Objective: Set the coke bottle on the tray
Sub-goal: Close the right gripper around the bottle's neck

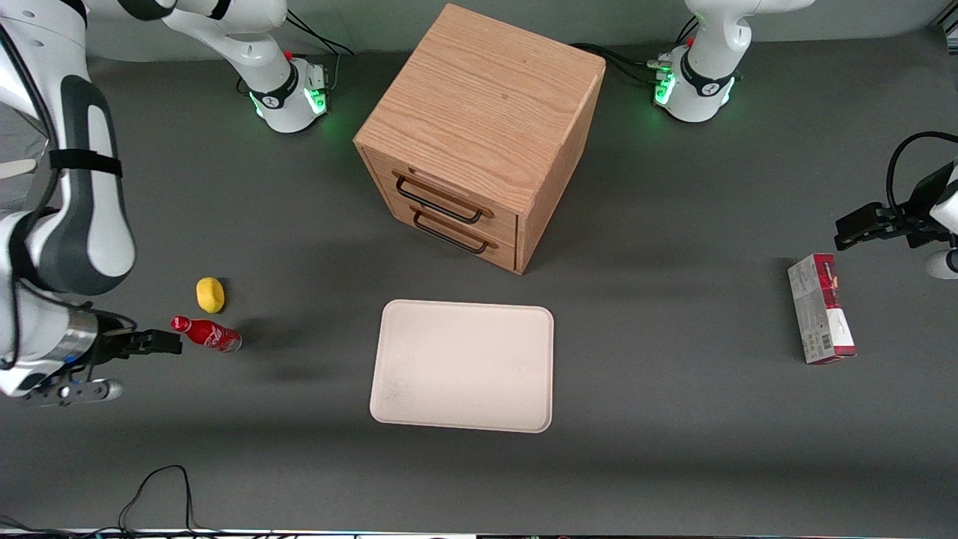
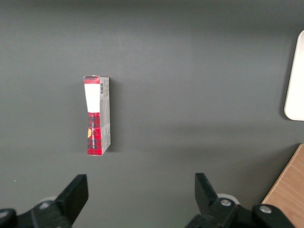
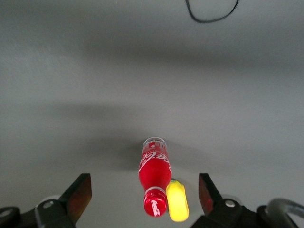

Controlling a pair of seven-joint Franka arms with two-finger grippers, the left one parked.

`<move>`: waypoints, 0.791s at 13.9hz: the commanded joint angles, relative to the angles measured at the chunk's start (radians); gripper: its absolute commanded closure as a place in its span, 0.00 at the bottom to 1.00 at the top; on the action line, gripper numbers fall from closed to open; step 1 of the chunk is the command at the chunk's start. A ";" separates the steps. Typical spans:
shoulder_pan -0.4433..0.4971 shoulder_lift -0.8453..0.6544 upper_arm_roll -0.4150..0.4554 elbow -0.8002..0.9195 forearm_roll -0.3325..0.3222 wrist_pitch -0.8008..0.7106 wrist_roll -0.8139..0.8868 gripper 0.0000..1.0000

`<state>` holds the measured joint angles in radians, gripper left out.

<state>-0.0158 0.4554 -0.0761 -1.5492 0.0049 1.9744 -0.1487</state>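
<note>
The coke bottle [image 1: 206,334] [image 3: 154,175], red with white script, lies on its side on the dark table toward the working arm's end, with its red cap pointing at my gripper. My gripper [image 1: 168,343] [image 3: 144,184] is open, and its fingertips are well above the bottle. In the right wrist view the bottle shows between the two spread fingers [image 3: 81,192], and neither touches it. The cream-white tray [image 1: 464,364] lies flat at the table's middle with nothing on it, nearer to the front camera than the cabinet.
A yellow lemon-like lump [image 1: 210,294] [image 3: 176,202] sits right beside the bottle, slightly farther from the front camera. A wooden drawer cabinet [image 1: 479,112] stands above the tray in the front view. A red-and-grey carton [image 1: 821,308] lies toward the parked arm's end. A black cable [image 1: 161,479] loops at the table's front edge.
</note>
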 commanded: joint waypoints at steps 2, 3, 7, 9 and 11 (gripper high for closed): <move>0.010 -0.129 -0.005 -0.258 0.007 0.138 -0.057 0.00; 0.010 -0.127 -0.005 -0.273 0.007 0.156 -0.058 0.01; 0.010 -0.123 -0.005 -0.313 0.006 0.205 -0.093 0.01; 0.007 -0.118 -0.008 -0.313 0.006 0.205 -0.112 0.01; 0.005 -0.113 -0.008 -0.313 0.006 0.212 -0.112 0.01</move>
<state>-0.0118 0.3664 -0.0789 -1.8325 0.0048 2.1618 -0.2277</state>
